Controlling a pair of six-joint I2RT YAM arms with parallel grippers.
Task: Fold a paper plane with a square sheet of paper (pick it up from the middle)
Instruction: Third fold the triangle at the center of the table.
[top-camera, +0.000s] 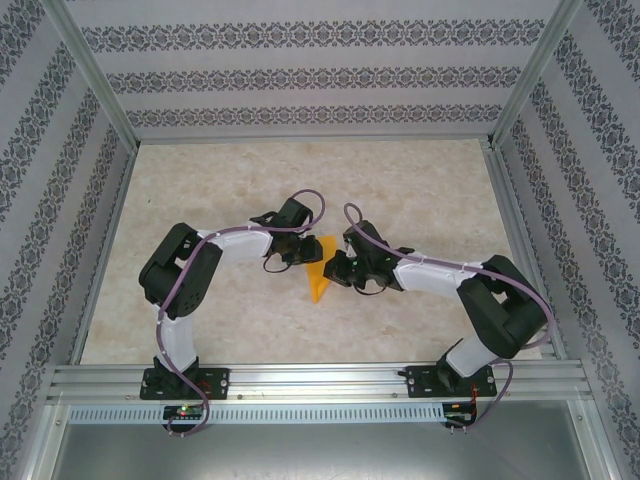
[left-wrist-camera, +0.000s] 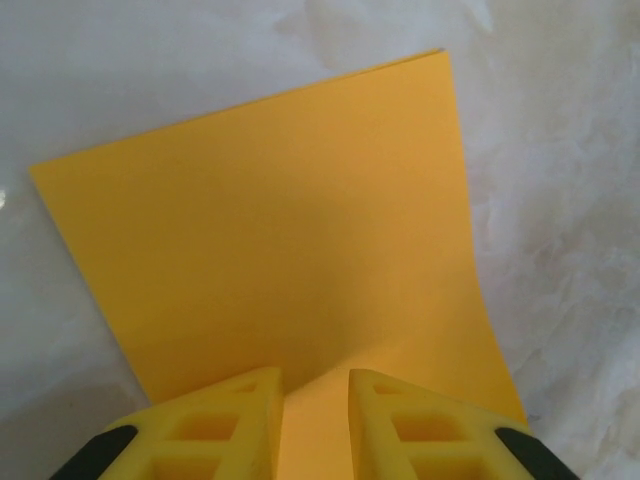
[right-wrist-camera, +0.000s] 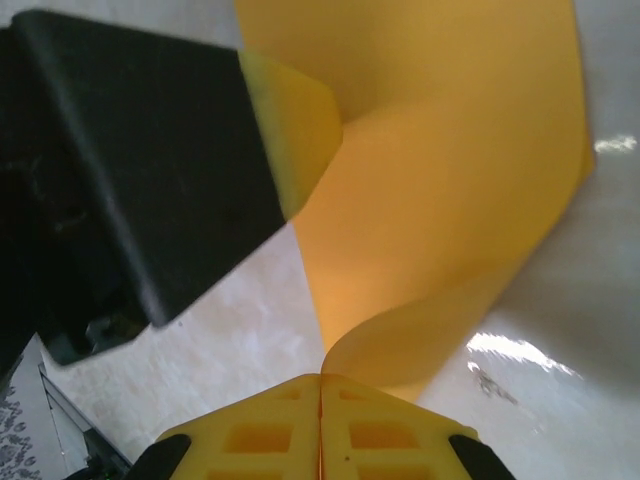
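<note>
Pressed together at the right gripper (right-wrist-camera: 320, 385), jaws meeting with no gap and pinching a lip of the sheet (right-wrist-camera: 440, 180) right at their tips. From that pinch, rising in a curl away from the jaws and bowing back over itself, so raised off the table (top-camera: 420, 190) on that side rather than lying flat. Standing slightly apart at the left gripper (left-wrist-camera: 315, 390), a narrow slot between the jaws with orange showing through it. No clamp to be made out there, only a hover over the sheet's near edge or a press upon it; cannot tell which. Ahead of those left jaws, spread broad and mostly flat, one side edge bending upward, a faint lengthwise shadow or crease running out from the slot. Seen from above, reduced to a slim orange wedge, long axis running from the far side toward the arm bases (top-camera: 185, 382), point toward the bases. Left of the sheet, at or just beside its far end, the left gripper. Right of the sheet, at its middle, the right gripper, the only one with a sure hold. Judged as mid-fold, with most creases yet to be made. Likely next: carrying the pinched edge across the long axis toward the sheet's left side, left jaws serving as the hold-down point. Risk of a crooked crease if pulled off square to that axis, or of the thin lip slipping out of the pinch.
</note>
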